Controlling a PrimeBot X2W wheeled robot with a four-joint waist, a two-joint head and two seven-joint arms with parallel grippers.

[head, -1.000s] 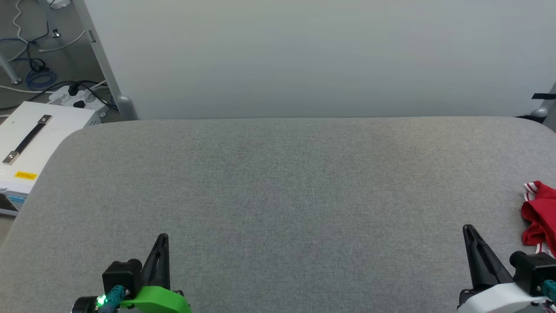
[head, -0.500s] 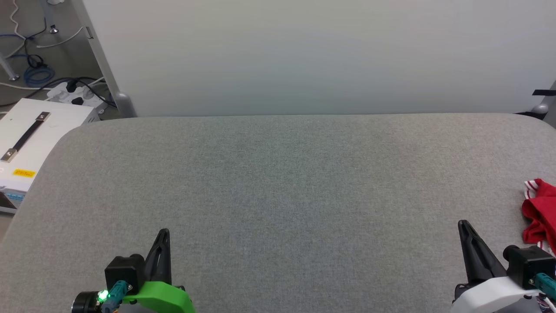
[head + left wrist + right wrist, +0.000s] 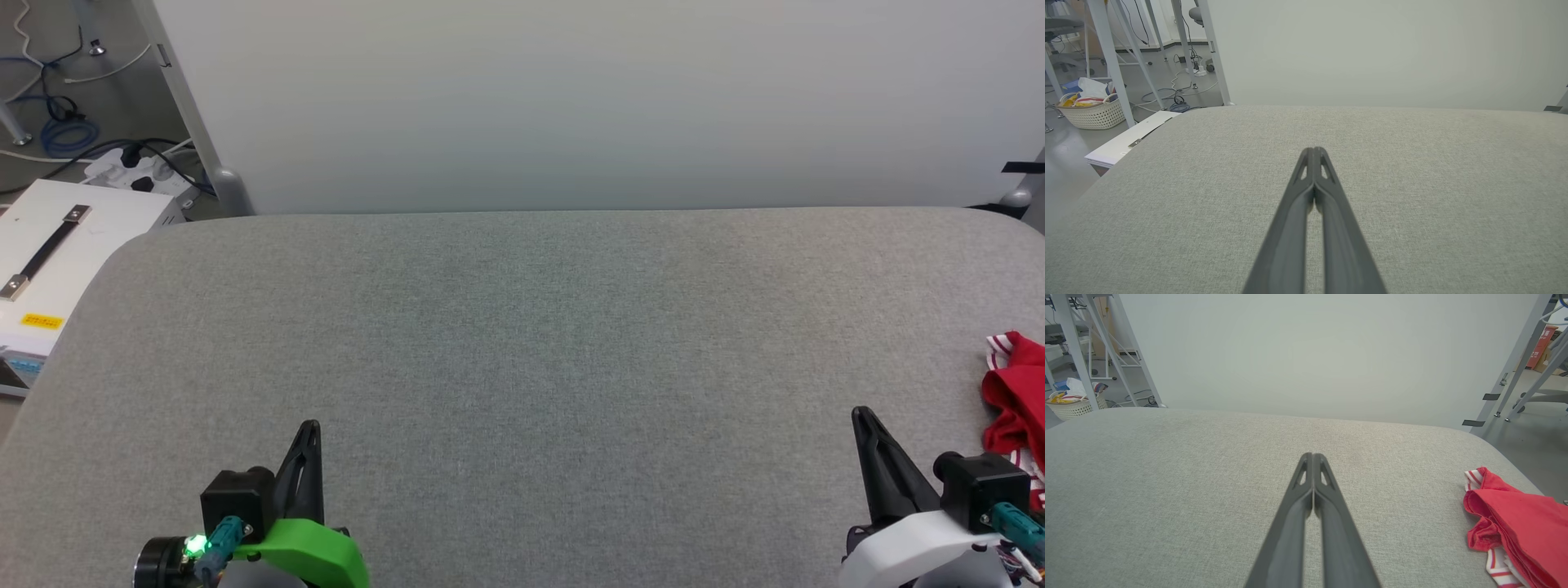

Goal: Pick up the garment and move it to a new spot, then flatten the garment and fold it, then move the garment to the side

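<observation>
Head view: the left gripper [image 3: 309,429] sits at the lower left and the right gripper [image 3: 859,415] at the lower right, each with its fingers pressed together, over the grey padded table [image 3: 522,327]. The garment [image 3: 1016,400] lies crumpled at the right edge of the frame, near the right gripper.

Left wrist view: the fingers meet at their tips mid-frame. A white basket [image 3: 1092,114] stands at the upper left.

Right wrist view: the fingers are together in the centre, with the red garment bunched at the lower right, apart from them
</observation>
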